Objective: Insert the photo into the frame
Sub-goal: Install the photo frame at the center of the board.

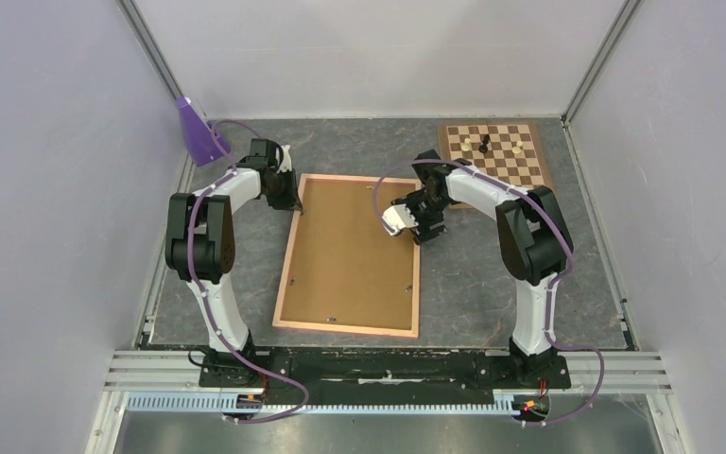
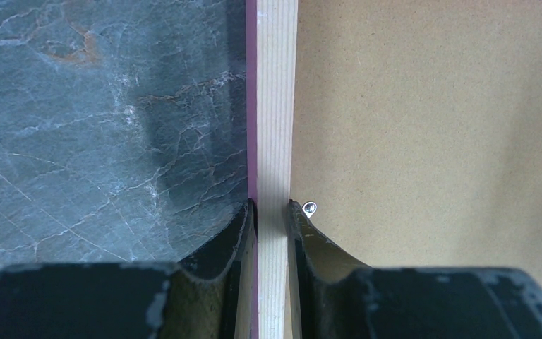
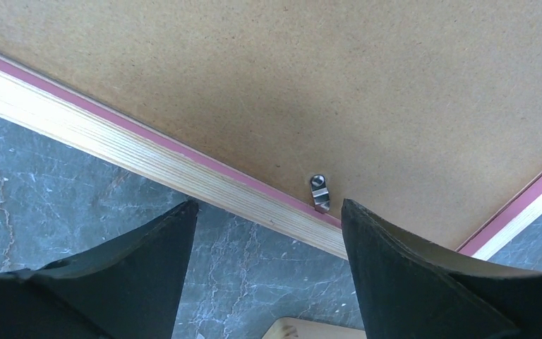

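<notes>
The frame (image 1: 285, 274) lies back-up on the dark marble table, and a brown backing board (image 1: 354, 255) fills its opening. The photo is not in view. My left gripper (image 1: 295, 203) is at the frame's far left corner. In the left wrist view it (image 2: 272, 208) is shut on the pale wood rail of the frame (image 2: 276, 106), with one finger on each side. My right gripper (image 1: 423, 229) hovers over the frame's right rail near the far corner. The right wrist view shows it (image 3: 268, 205) open and empty, above the rail (image 3: 113, 134) and beside a small metal turn clip (image 3: 319, 192).
A brown-and-cream chessboard (image 1: 493, 151) carrying a few pieces sits at the back right, just behind the right arm. A purple cone-shaped object (image 1: 197, 132) stands at the back left wall. Another metal clip (image 2: 310, 207) lies on the board by the left gripper's right finger.
</notes>
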Robot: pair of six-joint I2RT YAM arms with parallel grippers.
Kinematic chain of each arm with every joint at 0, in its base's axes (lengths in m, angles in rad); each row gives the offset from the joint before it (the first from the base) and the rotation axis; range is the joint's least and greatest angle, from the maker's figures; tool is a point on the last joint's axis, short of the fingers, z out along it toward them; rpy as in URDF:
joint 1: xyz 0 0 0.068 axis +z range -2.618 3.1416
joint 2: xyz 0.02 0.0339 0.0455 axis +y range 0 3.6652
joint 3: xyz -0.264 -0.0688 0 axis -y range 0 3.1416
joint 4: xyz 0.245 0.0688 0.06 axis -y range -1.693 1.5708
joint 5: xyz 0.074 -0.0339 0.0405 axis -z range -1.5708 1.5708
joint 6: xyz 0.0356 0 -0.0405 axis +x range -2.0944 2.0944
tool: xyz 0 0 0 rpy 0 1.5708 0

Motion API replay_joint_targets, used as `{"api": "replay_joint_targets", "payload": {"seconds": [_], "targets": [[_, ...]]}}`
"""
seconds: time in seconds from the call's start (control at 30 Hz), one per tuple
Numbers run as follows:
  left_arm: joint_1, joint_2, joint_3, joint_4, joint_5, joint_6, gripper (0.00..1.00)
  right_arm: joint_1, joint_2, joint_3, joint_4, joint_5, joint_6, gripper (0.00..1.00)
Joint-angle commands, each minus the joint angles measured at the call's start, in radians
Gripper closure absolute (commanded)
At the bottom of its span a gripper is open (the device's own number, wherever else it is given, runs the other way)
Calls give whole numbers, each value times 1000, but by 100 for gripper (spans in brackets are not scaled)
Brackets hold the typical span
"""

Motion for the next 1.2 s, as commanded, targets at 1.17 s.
{"api": "replay_joint_targets", "payload": {"seconds": [1.17], "targets": [[6, 39, -35, 12, -9, -74, 98, 44, 109, 86, -126, 18, -41, 41]]}}
